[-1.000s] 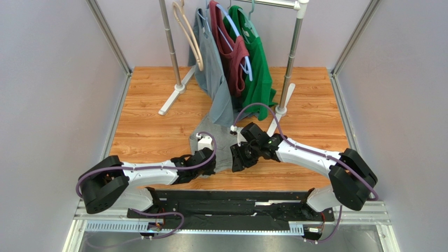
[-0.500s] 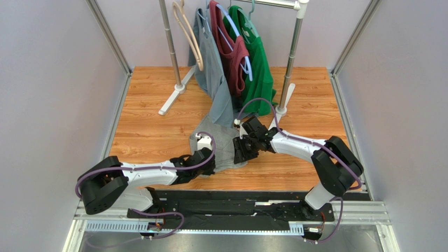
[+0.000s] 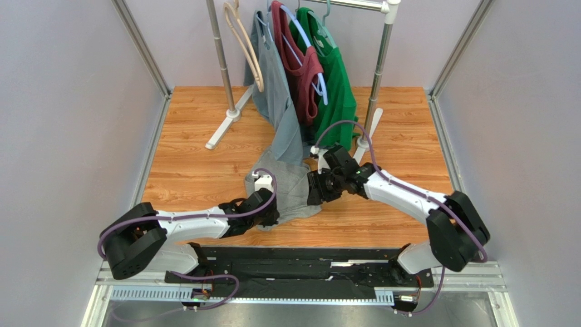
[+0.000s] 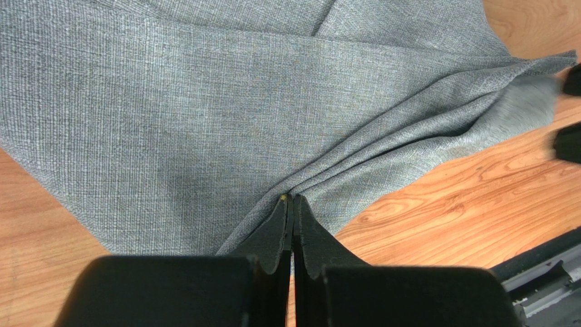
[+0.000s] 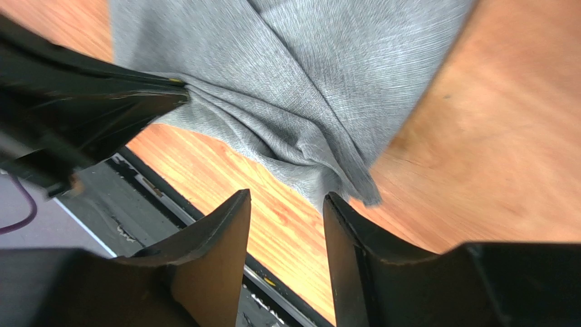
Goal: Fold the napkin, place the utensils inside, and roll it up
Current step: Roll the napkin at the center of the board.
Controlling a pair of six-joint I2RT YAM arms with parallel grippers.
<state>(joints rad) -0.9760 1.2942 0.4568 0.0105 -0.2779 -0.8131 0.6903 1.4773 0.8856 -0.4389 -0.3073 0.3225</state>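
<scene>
The napkin (image 3: 292, 194) lay rumpled on the desk (image 3: 198, 170) just on the near side of the clothes rack (image 3: 221, 68), not yet folded flat, and no fork showed in any view, so folding, loading and rolling all looked left to do. The left gripper (image 4: 292, 204) was clenched on a pinched ridge of the cloth at the edge farthest from the rack; the right gripper (image 5: 286, 199) stood released, jaws apart beside the cloth's right-hand corner, grasping nothing. Bare wood lay open to the left and right of the rack, but its hanging shirts (image 3: 310, 75) crowded the far side, and the desk's near edge sat close behind the pinch
</scene>
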